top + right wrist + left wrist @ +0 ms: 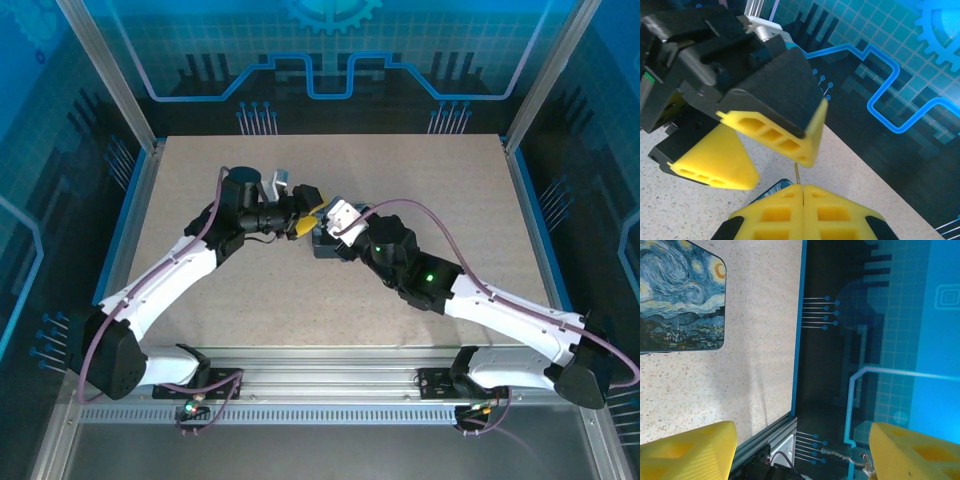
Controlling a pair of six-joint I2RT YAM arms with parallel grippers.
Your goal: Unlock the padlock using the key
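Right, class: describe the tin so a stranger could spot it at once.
Find the speckled beige table. Near its middle, where the left gripper and right gripper meet, lies a rectangular tin. Its lid bears a swirling blue starry painting; those grippers are plain black and yellow.

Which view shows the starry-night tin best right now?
Left wrist: the dark-blue starry-night rectangular tin shows most of its lid. Top external gives just a dark edge; right wrist catches a sliver.
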